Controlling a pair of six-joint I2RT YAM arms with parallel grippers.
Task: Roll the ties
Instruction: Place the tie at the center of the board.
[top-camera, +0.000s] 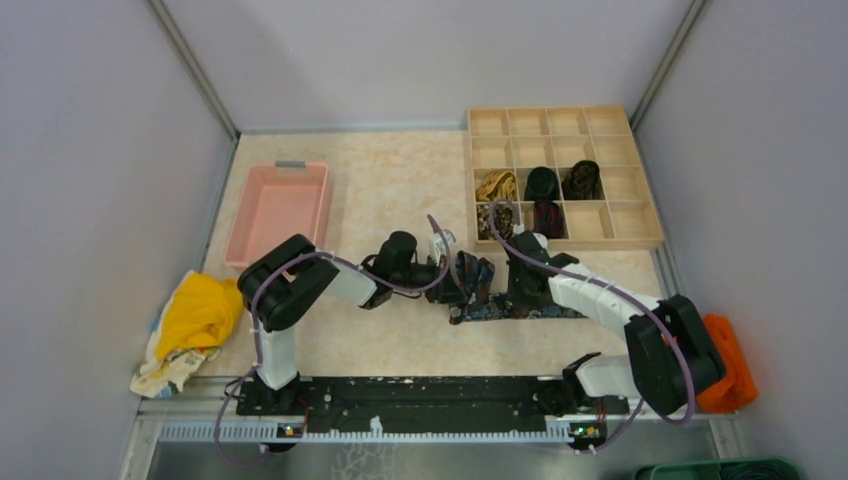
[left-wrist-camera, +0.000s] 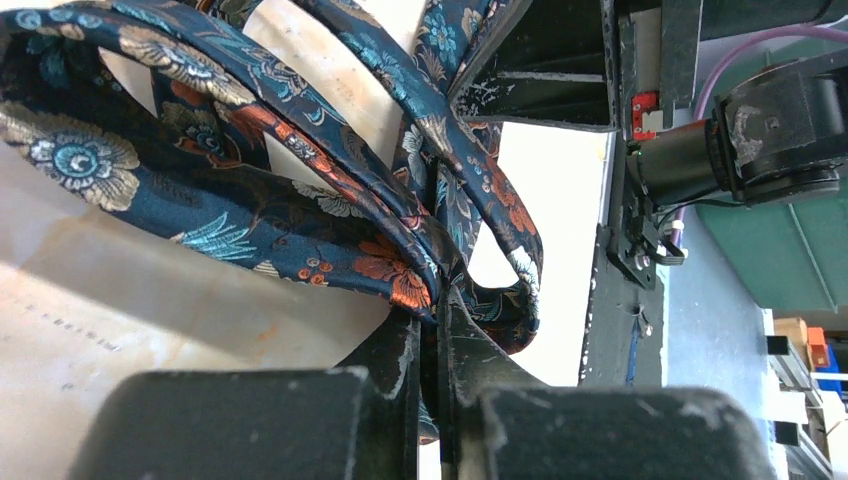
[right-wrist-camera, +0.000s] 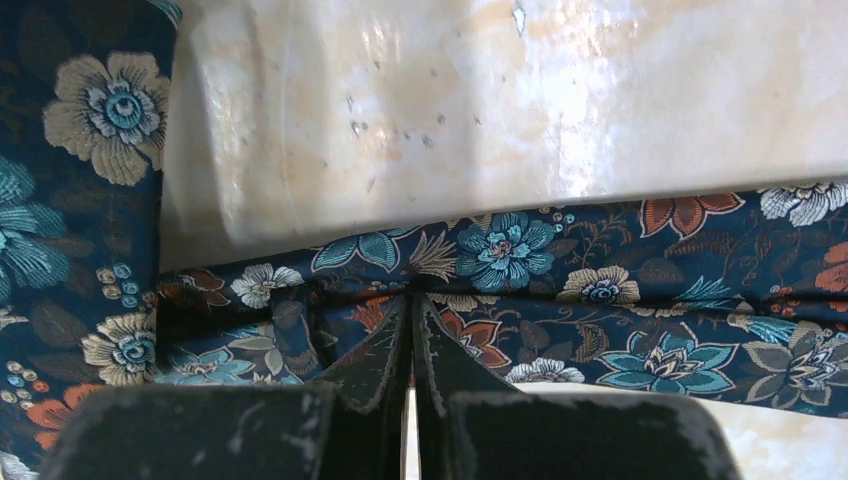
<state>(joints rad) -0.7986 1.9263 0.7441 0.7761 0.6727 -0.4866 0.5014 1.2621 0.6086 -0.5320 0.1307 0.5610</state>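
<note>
Top view: both arms meet mid-table over a blue floral tie. Part of it lies as a flat strip along the table, and the rest is bunched up at its left end. Left gripper is at the bunch. Right gripper points down onto the strip just beside it. Wooden box at back right holds five rolled ties, one per compartment, in the two nearest rows. Pink tray is at back left, a yellow cloth at the left edge and an orange object at far right.

Left wrist view: fingers are nearly together, clamped on several stacked folds of the floral tie. Loops of fabric rise up and to the left from the tips, partly off the table. Dark parts of the other arm show at right.

Right wrist view: tips are pressed almost together on the middle of the tie's width, and the fabric puckers where they pinch. The strip runs L–R across the view, flat on the table. A wider piece of the same fabric fills the left side.
</note>
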